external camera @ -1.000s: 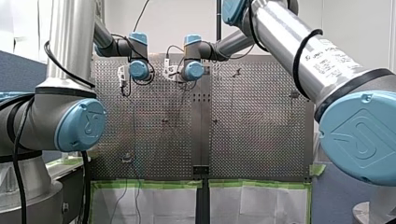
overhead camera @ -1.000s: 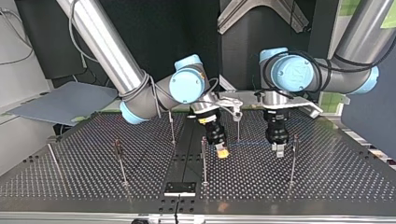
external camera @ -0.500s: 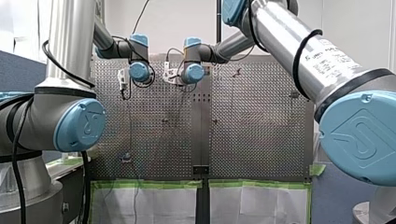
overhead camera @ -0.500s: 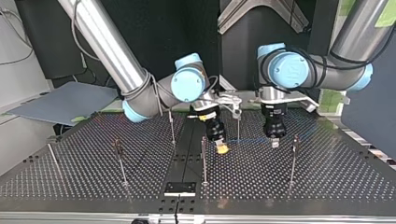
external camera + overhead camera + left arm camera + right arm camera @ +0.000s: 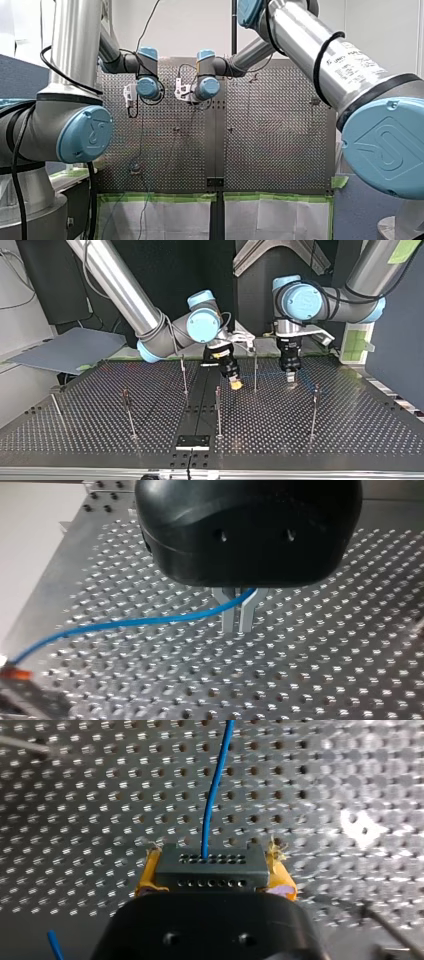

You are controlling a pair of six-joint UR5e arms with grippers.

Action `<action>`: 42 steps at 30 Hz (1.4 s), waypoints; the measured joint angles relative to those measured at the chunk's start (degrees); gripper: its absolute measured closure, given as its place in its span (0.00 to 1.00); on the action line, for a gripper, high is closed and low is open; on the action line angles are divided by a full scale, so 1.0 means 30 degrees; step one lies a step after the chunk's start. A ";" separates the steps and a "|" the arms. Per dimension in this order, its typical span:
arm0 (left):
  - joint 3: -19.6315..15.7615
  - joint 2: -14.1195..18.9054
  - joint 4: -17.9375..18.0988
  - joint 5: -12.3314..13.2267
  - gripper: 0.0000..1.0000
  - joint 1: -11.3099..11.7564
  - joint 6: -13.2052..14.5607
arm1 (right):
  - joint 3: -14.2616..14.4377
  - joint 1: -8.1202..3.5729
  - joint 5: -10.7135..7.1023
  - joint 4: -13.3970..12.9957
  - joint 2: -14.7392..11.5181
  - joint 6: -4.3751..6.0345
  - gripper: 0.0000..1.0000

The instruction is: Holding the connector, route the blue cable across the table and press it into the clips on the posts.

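My right gripper (image 5: pixel 212 876) is shut on a black connector (image 5: pixel 200 868), gripped between its yellow pads (image 5: pixel 146 879). The blue cable (image 5: pixel 212 795) leaves the connector and runs ahead over the perforated table. My left gripper (image 5: pixel 238 628) has its metal fingers shut on the blue cable (image 5: pixel 140 622), which trails off sideways to a red-tipped fitting (image 5: pixel 15 672). In the top view my right gripper (image 5: pixel 235 385) hangs near the middle. My left gripper (image 5: pixel 290 381) is to its right, and the cable (image 5: pixel 270 375) is strung between them, passing a thin post (image 5: pixel 255 371).
Several thin posts stand on the table (image 5: pixel 350 440): one behind my right gripper (image 5: pixel 184 374), one in front of it (image 5: pixel 218 410), others at the top view's left (image 5: pixel 129 412) and right (image 5: pixel 314 410). A black plate (image 5: pixel 192 442) sits at the near edge.
Both grippers have drawn back toward the arms' side of the table, away from the top view's near edge. The cable between them has moved along with them.
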 joint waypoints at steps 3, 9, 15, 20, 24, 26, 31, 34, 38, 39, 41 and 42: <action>-0.0492 -0.0033 0.0173 -0.0037 1.00 -0.0037 -0.0104 | 0.0540 -0.0103 0.0037 0.0025 0.0005 -0.0003 1.00; -0.1553 -0.0642 0.0488 -0.0305 1.00 -0.0242 -0.0302 | 0.1534 -0.0101 0.0041 0.0020 -0.0003 -0.0045 1.00; -0.2565 -0.0989 0.0927 -0.0233 1.00 -0.0393 -0.0489 | 0.2128 -0.0025 0.0085 0.0042 -0.0007 -0.0198 1.00; -0.3204 -0.1093 0.1143 0.0108 1.00 -0.0428 -0.0697 | 0.2504 0.0083 0.0104 0.0045 -0.0019 -0.0282 1.00; -0.3310 -0.1437 0.1293 0.0500 1.00 -0.0465 -0.0752 | 0.2827 0.0166 0.0107 0.0053 -0.0025 -0.0345 1.00; -0.3316 -0.1775 0.1490 0.0683 1.00 -0.0483 -0.0761 | 0.3001 0.0202 0.0113 0.0054 -0.0023 -0.0365 1.00; -0.3311 -0.2620 0.2166 0.0806 1.00 -0.0372 -0.0842 | 0.3496 0.0224 0.0157 0.0030 -0.0011 -0.0321 1.00; -0.3291 -0.3096 0.2457 0.0846 1.00 -0.0289 -0.0903 | 0.3658 0.0193 0.0143 0.0022 -0.0008 -0.0287 1.00; -0.3271 -0.3373 0.2646 0.0917 1.00 -0.0199 -0.0998 | 0.3737 0.0080 0.0110 0.0003 0.0014 -0.0176 1.00; -0.3265 -0.3401 0.2670 0.0932 1.00 -0.0185 -0.1015 | 0.3739 0.0053 0.0107 -0.0004 0.0016 -0.0141 1.00; -0.3178 -0.3535 0.2751 0.1051 1.00 -0.0159 -0.1063 | 0.3750 -0.0003 0.0107 -0.0034 0.0040 -0.0071 1.00; -0.3119 -0.3627 0.2779 0.1115 1.00 -0.0166 -0.1075 | 0.3752 -0.0022 0.0109 -0.0051 0.0052 -0.0049 1.00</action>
